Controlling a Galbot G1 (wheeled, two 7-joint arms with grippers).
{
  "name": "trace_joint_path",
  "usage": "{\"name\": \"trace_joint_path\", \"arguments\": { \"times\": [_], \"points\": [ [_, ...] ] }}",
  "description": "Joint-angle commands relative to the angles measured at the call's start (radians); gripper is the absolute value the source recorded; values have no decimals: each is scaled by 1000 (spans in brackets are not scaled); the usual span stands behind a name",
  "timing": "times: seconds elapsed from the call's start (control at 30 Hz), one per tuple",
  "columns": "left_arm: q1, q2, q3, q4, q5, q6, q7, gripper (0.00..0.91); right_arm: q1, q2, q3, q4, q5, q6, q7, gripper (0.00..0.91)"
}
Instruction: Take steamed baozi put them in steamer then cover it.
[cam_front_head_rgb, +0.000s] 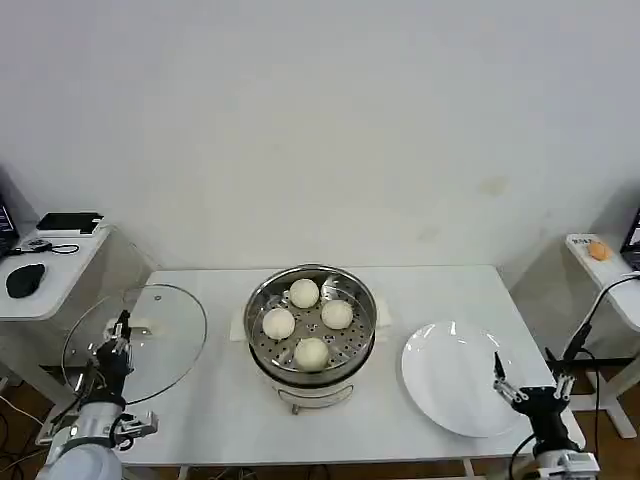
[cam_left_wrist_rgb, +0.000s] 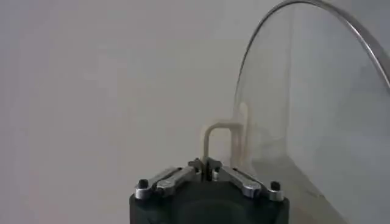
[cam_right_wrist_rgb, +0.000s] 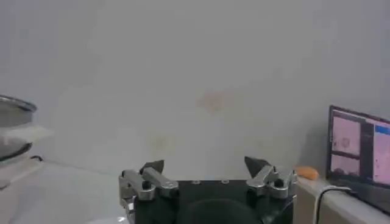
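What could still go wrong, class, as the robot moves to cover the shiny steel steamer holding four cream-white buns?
1. The left gripper pinches the round glass lid only by its small handle, so the lid might swing or slip on the way.
2. The lid may land off-centre on the rim of the shiny steel steamer and sit tilted.
3. The four cream-white buns stand near rim height, so a low approach might knock one. The right gripper waits open by the flat white plate.

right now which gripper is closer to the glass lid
Left. The left gripper is shut on the glass lid's handle at the table's left edge; the right gripper sits open past the white plate.
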Motion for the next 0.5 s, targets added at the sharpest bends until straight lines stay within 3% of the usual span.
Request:
{"name": "trace_joint_path", "arguments": {
  "times": [0.03,0.33,0.5],
  "points": [
    [-30,-2,105,-251,74,113,183,0,3,3,-34,-3,-28,1,0,907],
    [-171,0,225,-252,114,189,303,0,5,16,-48,-14,-77,10,5,907],
    [-258,-60,331,-197,182,201,339,0,12,36,-63,-23,-102,10,7,907]
  ]
}}
